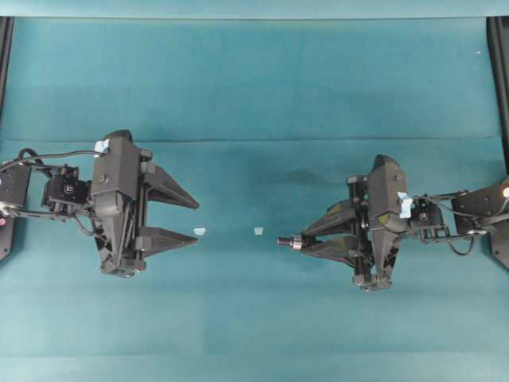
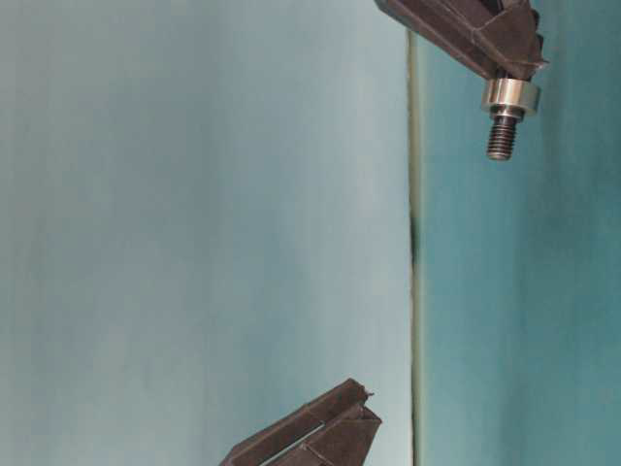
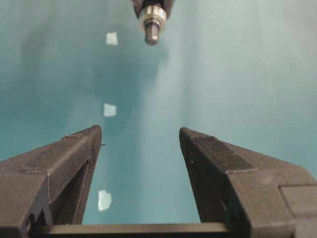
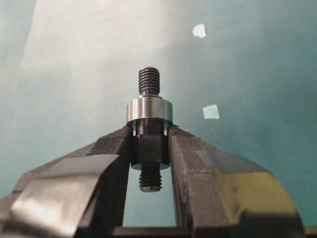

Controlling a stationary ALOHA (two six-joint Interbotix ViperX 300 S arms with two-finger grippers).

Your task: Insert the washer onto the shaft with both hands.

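Note:
My right gripper [image 1: 308,239] [image 4: 150,135] is shut on the dark hexagonal middle of the shaft [image 4: 149,81] [image 1: 284,240], which points left toward the other arm. The silvery washer [image 4: 149,110] [image 1: 296,242] [image 2: 511,95] sits around the shaft, right against the fingertips, with the threaded end [image 2: 501,138] sticking out past it. My left gripper [image 1: 197,222] [image 3: 140,133] is open and holds nothing. It faces the shaft across a gap. In the left wrist view the washer [image 3: 152,17] and the shaft's tip [image 3: 152,35] show at the top, a little left of the middle.
Two small pale tape squares [image 1: 200,231] [image 1: 258,231] lie on the teal table [image 1: 254,318] between the grippers. Black frame rails [image 1: 499,72] run along the table's left and right edges.

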